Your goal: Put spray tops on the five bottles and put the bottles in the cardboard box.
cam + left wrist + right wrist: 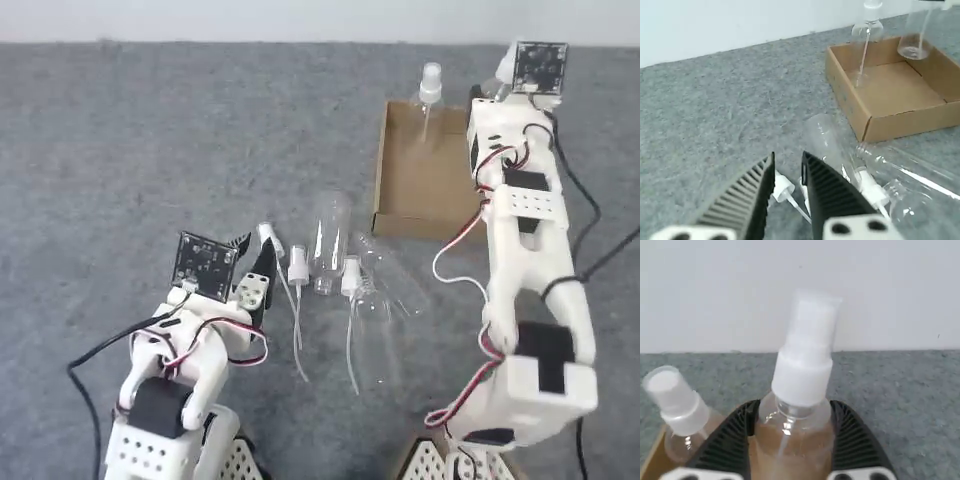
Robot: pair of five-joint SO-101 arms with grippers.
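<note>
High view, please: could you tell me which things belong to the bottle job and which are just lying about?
Job: cardboard box; capped bottle standing in it; second capped bottle in the right gripper; uncapped bottles lying down; loose spray tops by the left gripper.
Just there: grey carpet; white wall.

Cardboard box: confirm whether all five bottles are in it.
No, several clear bottles lie on the table outside the cardboard box.

Grey mat [150, 130], white wall [250, 18].
The fuzzy mat covers the tabletop out to every edge in view; the plain wall rises straight along the tabletop's far edge.
</note>
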